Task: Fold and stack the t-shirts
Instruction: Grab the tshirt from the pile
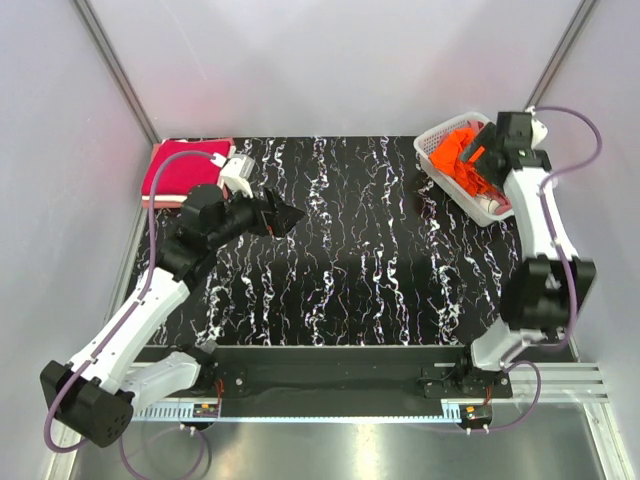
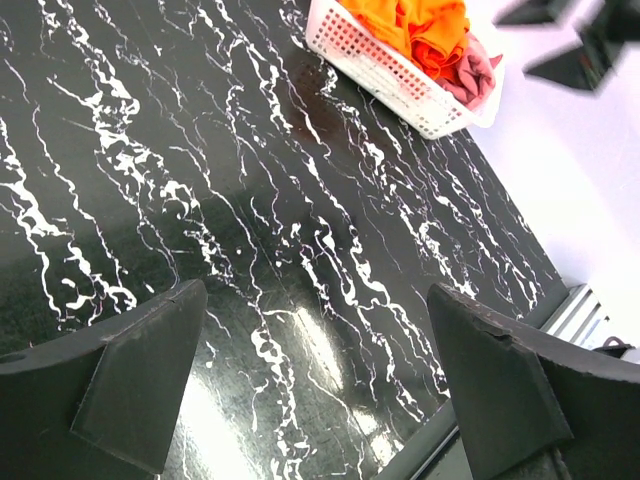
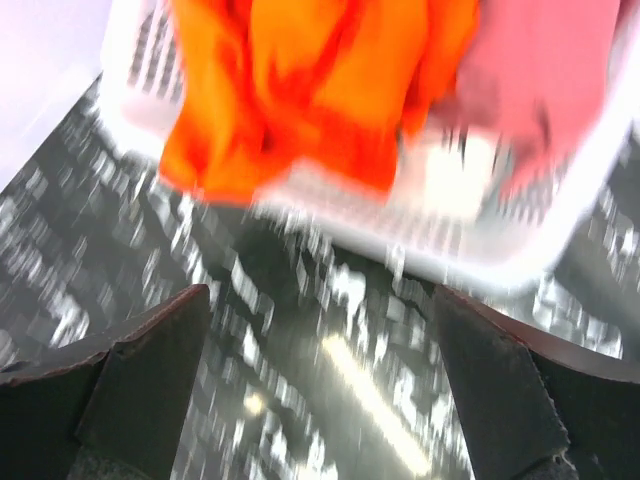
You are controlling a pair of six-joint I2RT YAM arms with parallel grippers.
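While the right gripper [image 3: 320, 295] hangs just above the white basket [image 1: 432, 148] with its fingers wide apart, the orange t-shirt [image 1: 462, 160] spills over the basket's rim and a pink t-shirt [image 3: 540, 80] lies beside it inside. The left gripper [image 2: 315, 290] hangs over the black table [image 1: 350, 250], its fingers wide apart too, near a folded crimson t-shirt [image 1: 175, 165] at the far left corner.

Four shirts countable: one crimson t-shirt [image 1: 180, 166], one orange t-shirt [image 2: 415, 25], one pink t-shirt [image 2: 478, 76], one white t-shirt. One white lattice basket [image 2: 380, 70]. Two arms: left end effector [image 2: 315, 290], right end effector [image 3: 320, 295]. One marbled surface [image 1: 350, 260].
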